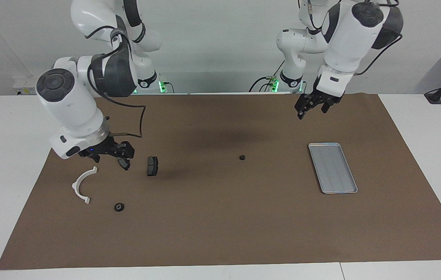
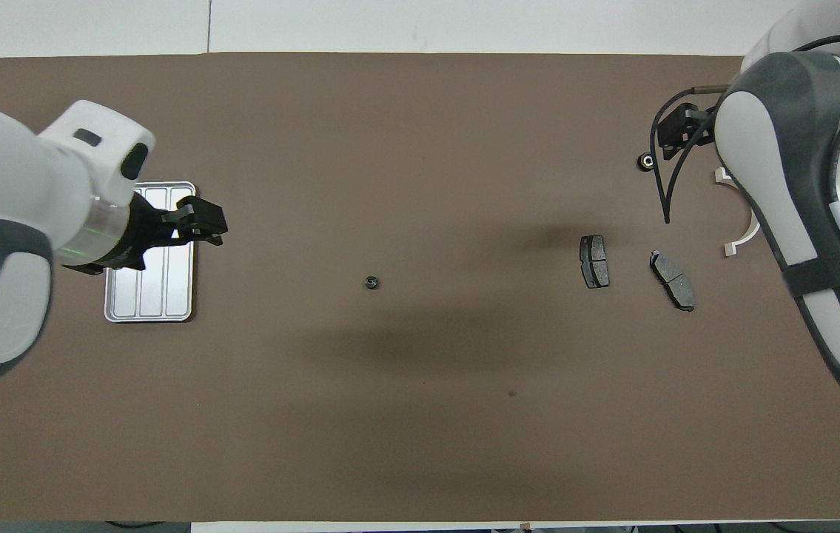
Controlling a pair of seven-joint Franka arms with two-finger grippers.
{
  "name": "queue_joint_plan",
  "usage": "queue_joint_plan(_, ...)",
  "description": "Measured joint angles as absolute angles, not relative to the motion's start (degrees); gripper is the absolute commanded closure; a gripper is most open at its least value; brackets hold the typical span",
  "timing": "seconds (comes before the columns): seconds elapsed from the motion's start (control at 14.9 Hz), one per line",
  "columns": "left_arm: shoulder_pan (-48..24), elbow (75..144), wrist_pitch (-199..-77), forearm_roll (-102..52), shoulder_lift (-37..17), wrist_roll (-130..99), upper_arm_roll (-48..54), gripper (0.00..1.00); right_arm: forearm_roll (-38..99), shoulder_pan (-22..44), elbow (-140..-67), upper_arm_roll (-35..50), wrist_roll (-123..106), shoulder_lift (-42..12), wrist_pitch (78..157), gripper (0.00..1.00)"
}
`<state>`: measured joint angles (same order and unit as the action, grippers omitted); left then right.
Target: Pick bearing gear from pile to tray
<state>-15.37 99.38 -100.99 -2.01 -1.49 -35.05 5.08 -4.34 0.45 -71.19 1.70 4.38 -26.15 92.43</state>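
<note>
The pile lies at the right arm's end of the mat: a white half-ring bracket point(image 1: 82, 186) point(image 2: 744, 226), two dark brake pads point(image 1: 152, 166) point(image 2: 593, 260) point(image 2: 673, 280), and a small black gear point(image 1: 119, 207) point(image 2: 644, 161) beside the bracket. A second gear point(image 1: 242, 157) point(image 2: 371, 282) lies alone mid-mat. The silver tray point(image 1: 333, 168) point(image 2: 149, 266) lies empty at the left arm's end. My right gripper point(image 1: 107, 155) point(image 2: 675, 132) hangs over the pile, by the bracket, and partly hides one pad. My left gripper point(image 1: 313, 109) point(image 2: 201, 222) is open and empty, raised over the mat at the tray's edge.
A brown mat point(image 1: 220, 225) covers most of the white table. A black cable point(image 2: 662, 185) loops from the right arm over the pile. Both arms' shadows fall on the mat's middle.
</note>
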Motion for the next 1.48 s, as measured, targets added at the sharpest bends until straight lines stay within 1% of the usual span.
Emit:
queue_joint_plan(0.2,-21.63,99.51,-109.48,-2.0,-9.5,-43.28,5.25,0.0,-6.63,-1.98,-76.88,1.71,2.03,-26.63,101.1,0.0)
queue_joint_plan(0.4,-25.78,99.53,-115.47,-1.98,-16.46,-48.79,5.22,0.0,-7.73,-1.92,-83.3,1.79,5.3,-28.23,110.34,0.0)
queue_joint_plan(0.47,-26.58,99.62,-117.4,-1.97,-18.41,-49.96,5.2,0.02,-8.75,-1.67,-84.51,1.92,7.52,-28.92,111.87,0.0)
queue_joint_plan(0.54,-26.91,99.86,-119.04,-1.97,-19.9,-50.72,5.2,0.09,-9.48,-1.47,-85.19,2.05,9.26,-29.64,113.1,0.0)
queue_joint_plan(0.61,-26.95,100.43,-120.62,-1.97,-20.85,-51.3,5.19,0.11,-9.84,-1.32,-85.54,2.11,10.27,-30.36,114.36,0.0)
queue_joint_plan(0.67,-27.0,101.28,-122.19,-1.96,-21.3,-52.01,5.18,0.13,-9.98,-1.25,-85.67,2.13,10.82,-31.22,115.77,0.0)
queue_joint_plan(0.81,-27.66,103.4,-124.68,-1.96,-21.45,-53.59,5.19,0.21,-10.0,-1.28,-85.7,2.1,11.04,-32.92,118.39,0.0)
queue_joint_plan(0.87,-28.37,104.49,-125.91,-1.96,-21.45,-54.87,5.19,0.23,-10.0,-1.3,-85.7,2.1,11.11,-33.69,119.63,0.0)
queue_joint_plan(0.94,-29.2,105.52,-127.19,-1.96,-21.45,-56.06,5.2,0.27,-10.0,-1.31,-85.7,2.1,11.41,-34.41,120.82,0.0)
queue_joint_plan(1.01,-29.93,106.42,-128.16,-1.96,-21.45,-56.93,5.21,0.29,-10.0,-1.31,-85.69,2.1,12.21,-35.1,121.93,0.0)
queue_joint_plan(1.28,-31.12,108.87,-130.17,-1.96,-21.44,-57.75,5.15,0.31,-10.0,-1.28,-85.64,2.31,15.94,-36.84,123.06,0.0)
queue_joint_plan(1.48,-31.12,109.53,-130.92,-1.96,-21.44,-57.75,4.96,0.38,-9.96,-1.28,-85.64,2.36,16.43,-37.56,124.5,0.0)
